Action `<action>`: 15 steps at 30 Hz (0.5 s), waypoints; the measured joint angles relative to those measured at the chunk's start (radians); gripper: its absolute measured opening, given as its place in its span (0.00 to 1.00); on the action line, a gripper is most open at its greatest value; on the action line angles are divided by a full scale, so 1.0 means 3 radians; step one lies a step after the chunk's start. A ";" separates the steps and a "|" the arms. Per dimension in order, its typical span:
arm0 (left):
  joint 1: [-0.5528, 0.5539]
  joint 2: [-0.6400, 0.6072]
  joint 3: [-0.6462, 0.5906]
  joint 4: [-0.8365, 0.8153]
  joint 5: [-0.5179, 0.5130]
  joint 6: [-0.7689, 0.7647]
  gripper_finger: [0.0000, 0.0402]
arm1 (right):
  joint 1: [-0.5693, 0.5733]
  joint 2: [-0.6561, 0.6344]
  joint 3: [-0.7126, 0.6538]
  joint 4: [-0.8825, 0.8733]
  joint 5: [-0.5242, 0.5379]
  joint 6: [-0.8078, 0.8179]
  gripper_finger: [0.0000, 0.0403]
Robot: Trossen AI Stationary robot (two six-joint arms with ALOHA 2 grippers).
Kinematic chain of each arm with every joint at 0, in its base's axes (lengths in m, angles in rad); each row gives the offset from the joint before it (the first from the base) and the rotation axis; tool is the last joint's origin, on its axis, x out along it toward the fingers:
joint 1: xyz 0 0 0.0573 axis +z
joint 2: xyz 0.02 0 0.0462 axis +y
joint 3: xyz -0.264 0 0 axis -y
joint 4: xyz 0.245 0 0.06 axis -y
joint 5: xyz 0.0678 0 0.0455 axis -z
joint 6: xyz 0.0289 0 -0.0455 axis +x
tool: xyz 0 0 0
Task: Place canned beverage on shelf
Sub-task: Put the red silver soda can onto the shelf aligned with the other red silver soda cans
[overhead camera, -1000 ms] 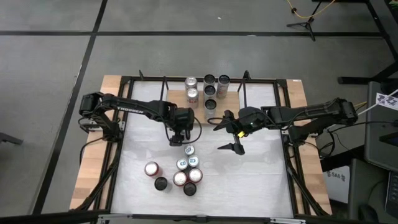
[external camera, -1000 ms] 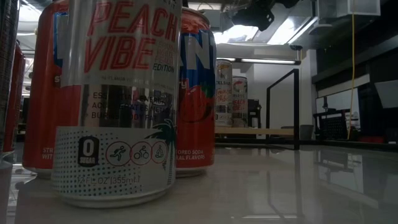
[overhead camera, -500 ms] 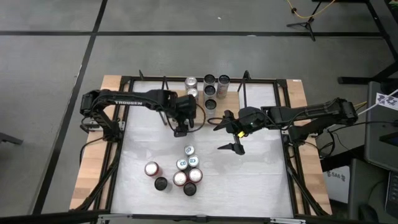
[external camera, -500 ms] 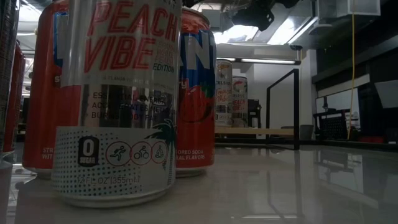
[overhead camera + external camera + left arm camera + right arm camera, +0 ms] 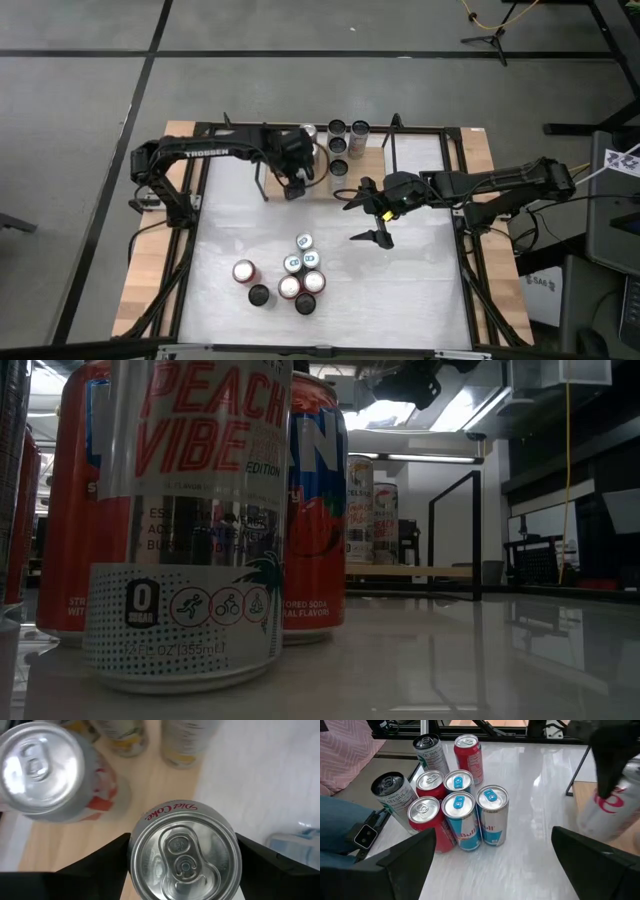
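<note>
My left gripper is shut on a silver Diet Coke can at the near left part of the light-wood shelf. In the left wrist view the shelf board lies behind the can, and another silver can stands on the board beside it. Several more cans stand on the shelf. My right gripper is open and empty over the white table, to the right of the shelf's near edge. The held can also shows in the right wrist view. My left gripper pinches the Diet Coke can's side wall just below its top rim between its two fingers, one on each side. The fingers come from above, pointing down. The can's top faces the wrist camera. Whether its bottom touches the shelf I cannot tell.
A cluster of several cans stands on the white table toward the near edge; it also shows in the right wrist view. Thin black uprights stand at the shelf's ends. In the low view, large cans fill the left.
My left gripper has carried the Diet Coke can from beside the can cluster toward the table's far edge, up to the shelf. It has stayed shut on the can.
</note>
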 joint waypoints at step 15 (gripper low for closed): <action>0.0100 0.0000 -0.0001 0.0345 0.0005 -0.0153 0.71 | 0.0000 0.0000 0.0000 0.0000 0.0026 -0.0001 0.97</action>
